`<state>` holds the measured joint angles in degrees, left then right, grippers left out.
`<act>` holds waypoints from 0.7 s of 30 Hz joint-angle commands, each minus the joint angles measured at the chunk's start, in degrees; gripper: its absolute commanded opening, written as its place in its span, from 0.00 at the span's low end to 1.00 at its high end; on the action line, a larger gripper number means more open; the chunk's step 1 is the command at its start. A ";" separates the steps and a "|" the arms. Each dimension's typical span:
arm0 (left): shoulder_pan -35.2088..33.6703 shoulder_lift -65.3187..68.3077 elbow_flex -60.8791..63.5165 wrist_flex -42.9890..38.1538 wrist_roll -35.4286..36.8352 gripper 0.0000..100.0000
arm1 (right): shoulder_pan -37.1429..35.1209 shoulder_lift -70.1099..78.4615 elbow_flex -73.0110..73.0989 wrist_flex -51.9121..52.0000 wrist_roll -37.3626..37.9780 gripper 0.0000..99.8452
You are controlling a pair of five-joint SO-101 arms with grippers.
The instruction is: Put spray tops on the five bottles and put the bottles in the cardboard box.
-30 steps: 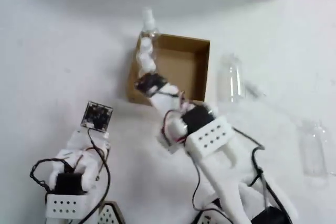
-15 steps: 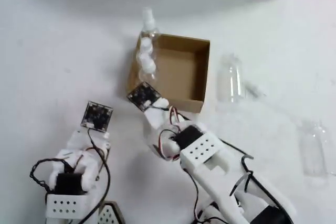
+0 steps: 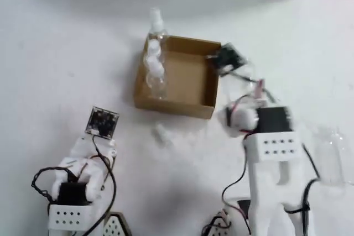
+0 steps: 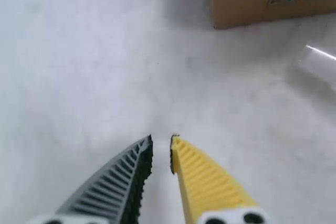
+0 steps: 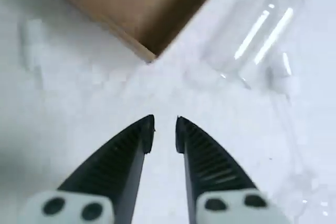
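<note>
Two pincers are in view, and both are empty. The left gripper (image 4: 161, 145) is close to the near edge of the table (image 3: 50, 53), toward its left corner, and points at the bare white tabletop. Its grey ribbed finger (image 4: 126, 179) and yellow ribbed finger (image 4: 202, 182) leave only a narrow slit at the tips and touch nothing.

A little farther in, a small whitish spray top (image 3: 161, 134) lies on the table, just in front of the near wall of the cardboard box (image 3: 185, 107).

The right gripper (image 5: 164, 127) hangs over the table beside the right wall of the box. Its two black toothed fingers are also only slightly apart, with nothing between them. Beyond its tips there is a clear bottle (image 5: 260, 32) of smooth, round plastic. Just beside the bottle lies a tubed spray top (image 5: 283, 80), white with a thin tube.

A second bottle (image 3: 331, 156), also transparent, is near the right edge of the table, well apart from the box. Whether it stands or lies I cannot tell.

The box is brown, rectangular and open at the top, and sits about in the middle of the table. Along its left wall inside are clear bottles (image 3: 155, 70) with white tops; their number is hard to tell. At the far left corner a white top (image 3: 156, 19) reaches past the rim.
</note>
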<state>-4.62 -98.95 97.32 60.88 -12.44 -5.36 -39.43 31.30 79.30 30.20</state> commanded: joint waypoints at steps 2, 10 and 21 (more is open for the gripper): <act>-0.57 -0.92 0.00 0.79 -0.62 0.08 | 9.98 -1.54 -4.04 0.66 8.09 0.07; -0.57 -0.92 0.00 0.79 -0.62 0.08 | 15.52 2.15 -5.19 0.92 13.54 0.08; -0.57 -0.92 0.00 0.79 -0.62 0.08 | 20.79 26.51 -26.11 8.84 20.84 0.09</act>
<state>-4.62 -98.95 97.32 60.88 -12.44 14.59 -16.48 12.31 85.01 46.55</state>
